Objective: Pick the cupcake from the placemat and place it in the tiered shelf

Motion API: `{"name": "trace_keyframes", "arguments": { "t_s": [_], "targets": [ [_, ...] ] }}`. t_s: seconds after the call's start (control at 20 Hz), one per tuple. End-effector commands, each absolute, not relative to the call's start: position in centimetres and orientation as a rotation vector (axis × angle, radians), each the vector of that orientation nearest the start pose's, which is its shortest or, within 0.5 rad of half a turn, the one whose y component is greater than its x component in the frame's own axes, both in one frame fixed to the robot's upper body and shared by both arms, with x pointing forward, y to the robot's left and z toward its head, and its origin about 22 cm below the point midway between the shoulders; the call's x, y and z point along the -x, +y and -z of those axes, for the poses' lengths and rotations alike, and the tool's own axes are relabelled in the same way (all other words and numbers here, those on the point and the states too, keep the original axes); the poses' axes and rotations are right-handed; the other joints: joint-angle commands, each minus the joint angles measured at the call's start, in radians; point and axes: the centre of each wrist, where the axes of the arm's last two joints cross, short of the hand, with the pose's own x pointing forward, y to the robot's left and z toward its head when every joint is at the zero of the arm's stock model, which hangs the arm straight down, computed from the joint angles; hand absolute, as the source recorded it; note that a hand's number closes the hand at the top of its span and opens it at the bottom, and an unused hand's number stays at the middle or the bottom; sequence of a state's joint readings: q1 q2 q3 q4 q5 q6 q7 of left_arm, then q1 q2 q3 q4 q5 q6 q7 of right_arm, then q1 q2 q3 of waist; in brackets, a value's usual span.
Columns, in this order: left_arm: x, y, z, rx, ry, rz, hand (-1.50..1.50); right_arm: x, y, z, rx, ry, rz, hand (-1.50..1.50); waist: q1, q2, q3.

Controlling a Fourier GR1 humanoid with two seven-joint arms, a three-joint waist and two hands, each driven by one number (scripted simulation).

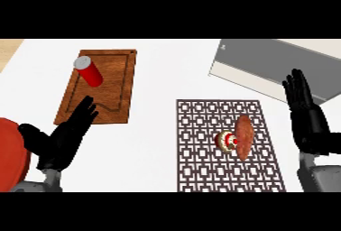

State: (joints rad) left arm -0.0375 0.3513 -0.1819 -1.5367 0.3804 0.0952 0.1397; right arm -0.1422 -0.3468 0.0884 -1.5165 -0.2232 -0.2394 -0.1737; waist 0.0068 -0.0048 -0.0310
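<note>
The cupcake point(227, 140) sits on the mat point(200, 149), touching a brown bread point(244, 136) on its right. The right hand point(307, 118) is nearer, off to the cupcake's right, fingers straight and holding nothing. The left hand point(64, 135) rests far left, fingers straight too. The shelf point(273, 67) waits up top.

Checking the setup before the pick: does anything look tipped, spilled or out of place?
The cupcake seems to lie on its side on the placemat, against a brown, bread-like item. The red can on the wooden board looks fine. Nothing spilled.
</note>
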Motion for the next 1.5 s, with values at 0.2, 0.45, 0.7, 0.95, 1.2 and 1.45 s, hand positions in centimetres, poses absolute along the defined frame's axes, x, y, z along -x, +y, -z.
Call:
{"name": "trace_keyframes", "arguments": {
  "t_s": [0.2, 0.45, 0.7, 0.95, 1.2, 1.45],
  "targets": [
    [-24.2, 32.8, -1.8, -0.231, -1.375, 0.051, 0.0, -27.6, -19.8, -9.0, -0.302, -2.142, -0.179, 1.5, 0.023, -0.003, 0.032],
    [-23.4, 34.4, -0.7, -0.259, -1.329, 0.04, 0.0, -25.2, -18.9, -2.5, 0.448, -2.05, 0.082, 1.5, -0.013, 0.003, 0.029],
    [-23.7, 35.1, 0.5, -0.268, -1.333, 0.025, 0.0, -18.9, -13.4, -2.0, 0.089, -2.065, -0.069, -1.5, -0.016, 0.003, 0.03],
    [-23.5, 34.4, 0.1, -0.28, -1.337, 0.026, 0.0, -15.8, -17.1, -3.8, 0.439, -1.97, -0.164, -1.5, -0.03, -0.001, 0.027],
    [-22.2, 35.9, -0.4, -0.278, -1.324, 0.04, 0.0, -15.6, -21.0, -4.9, 0.681, -1.783, -0.398, -1.5, -0.012, 0.001, 0.026],
    [-23.5, 34.1, -0.2, -0.271, -1.328, 0.041, 0.0, -14.1, -22.0, -6.5, 0.721, -1.576, -0.776, -1.5, -0.018, 0.003, 0.025]
  ]
}}
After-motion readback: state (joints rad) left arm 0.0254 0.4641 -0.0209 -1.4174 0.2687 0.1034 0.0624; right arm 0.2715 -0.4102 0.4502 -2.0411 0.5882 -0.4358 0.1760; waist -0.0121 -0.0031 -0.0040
